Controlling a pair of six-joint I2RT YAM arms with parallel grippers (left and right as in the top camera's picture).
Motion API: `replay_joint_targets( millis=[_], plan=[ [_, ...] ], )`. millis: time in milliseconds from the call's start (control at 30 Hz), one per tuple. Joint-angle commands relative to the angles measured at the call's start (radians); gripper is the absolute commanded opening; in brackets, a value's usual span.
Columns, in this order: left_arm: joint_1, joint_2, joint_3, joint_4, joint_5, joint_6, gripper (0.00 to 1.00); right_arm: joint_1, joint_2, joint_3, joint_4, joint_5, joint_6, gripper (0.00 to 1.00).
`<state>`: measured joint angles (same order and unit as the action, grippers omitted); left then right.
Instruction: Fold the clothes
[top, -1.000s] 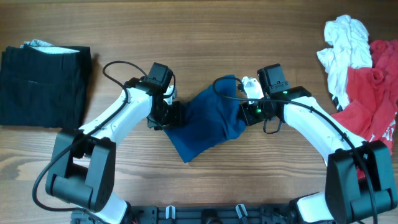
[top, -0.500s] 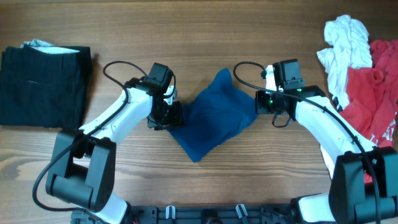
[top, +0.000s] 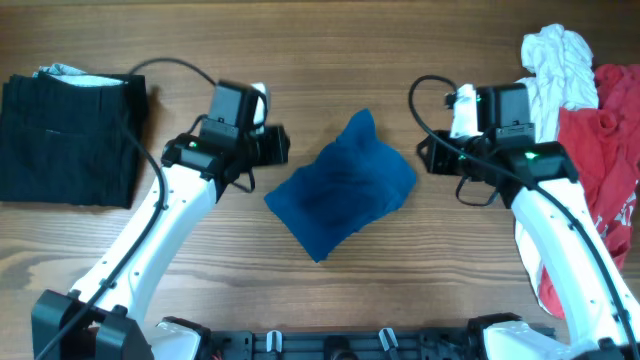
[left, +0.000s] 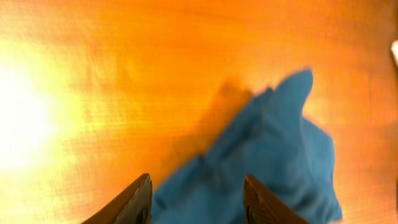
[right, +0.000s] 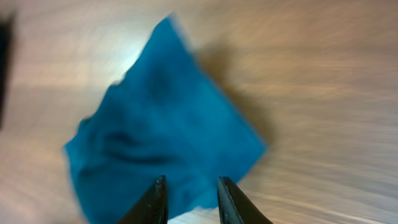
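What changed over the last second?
Both the left tool and right tool let go of the blue shirt and backed away outward, open; the shirt settled into a loose heap. The black folded garment, white garment and red garment stayed put.

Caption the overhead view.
Left gripper and right gripper, both open, flank the crumpled blue shirt; black garment folded, white garment and red garment heaped.

— Where can I pass near the blue shirt (top: 340, 190)?
— On both sides of it and behind it I see only bare table (top: 330, 60).
— And farther out?
— Black clothes (top: 70, 140) block my far left, and the white and red pile (top: 575, 100) blocks my far right.
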<state>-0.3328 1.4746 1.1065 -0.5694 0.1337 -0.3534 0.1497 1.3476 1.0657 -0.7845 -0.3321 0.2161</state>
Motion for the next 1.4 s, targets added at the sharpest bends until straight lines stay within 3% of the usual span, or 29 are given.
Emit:
replay_joint_targets(
  millis=[0,100,167,267,300,333,467,567,733,800,867,933,1000,1067,1233,1367],
  plan=[
    [0.037,0.111,0.001,0.068,0.006,0.002,0.46,0.053,0.076,-0.067,0.002,-0.183,-0.033,0.25],
    [0.037,0.288,0.001,0.058,0.12,0.002,0.46,0.14,0.216,-0.109,0.051,-0.193,-0.033,0.24],
    [0.037,0.357,0.001,0.018,0.165,0.002,0.4,0.169,0.3,-0.109,0.061,-0.184,-0.029,0.24],
    [0.035,0.431,-0.002,-0.167,0.237,0.002,0.19,0.169,0.418,-0.109,0.08,0.006,0.046,0.22],
    [0.034,0.437,-0.009,-0.226,0.241,0.002,0.06,0.164,0.431,-0.109,0.1,0.084,0.054,0.22],
    [0.032,0.437,-0.018,-0.26,0.246,0.002,0.04,0.161,0.433,-0.109,0.119,0.142,0.065,0.23],
    [0.009,0.437,-0.063,-0.406,0.303,0.002,0.04,0.146,0.43,-0.068,0.257,0.383,0.077,0.28],
    [-0.023,0.425,-0.075,-0.408,0.343,0.002,0.04,0.141,0.427,-0.021,0.352,0.384,0.071,0.32],
    [0.04,0.234,-0.046,-0.319,0.23,-0.029,0.04,0.141,0.262,0.012,0.202,0.353,0.069,0.34],
    [0.054,0.084,-0.038,-0.171,0.294,-0.028,0.04,0.141,0.115,0.011,0.136,0.128,0.021,0.36],
    [0.023,0.032,-0.038,-0.098,0.341,-0.015,0.04,0.148,0.07,0.008,0.059,0.06,0.024,0.35],
    [-0.041,0.042,-0.04,-0.076,0.359,0.014,0.04,0.163,0.081,-0.014,-0.005,0.06,0.048,0.35],
    [-0.126,0.08,-0.041,-0.053,0.351,0.042,0.04,0.173,0.116,-0.07,0.0,0.06,0.084,0.26],
    [-0.177,0.127,-0.041,-0.026,0.343,0.043,0.04,0.173,0.153,-0.111,0.03,0.017,0.097,0.23],
    [-0.202,0.301,-0.041,0.02,0.328,0.032,0.04,0.189,0.27,-0.126,0.078,-0.063,0.09,0.22],
    [-0.195,0.408,-0.041,0.013,0.158,0.002,0.04,0.203,0.405,-0.126,0.09,-0.032,0.131,0.22]
  ],
)
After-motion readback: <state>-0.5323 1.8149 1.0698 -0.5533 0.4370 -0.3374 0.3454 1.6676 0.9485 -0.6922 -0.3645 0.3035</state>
